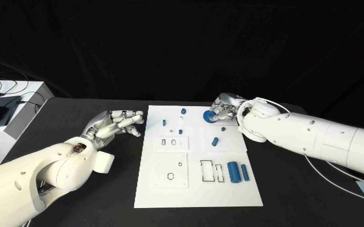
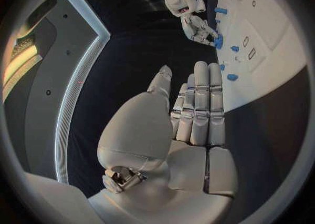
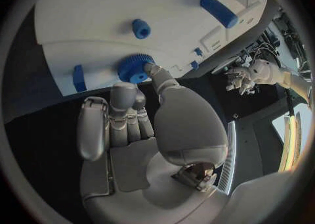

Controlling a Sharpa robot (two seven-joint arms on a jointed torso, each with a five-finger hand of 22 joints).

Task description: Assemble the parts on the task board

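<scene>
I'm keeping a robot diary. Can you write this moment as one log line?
right hand: touching gear at board far edge | left hand: open, beside board, holding nothing | two cylinders: lying near right edge

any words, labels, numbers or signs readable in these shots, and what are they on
None can be read.
The task board bears only black outlines of slots, no lettering.
The blue parts, such as the gear that the right hand touches, carry no marks.
The left hand shows no label.
</scene>
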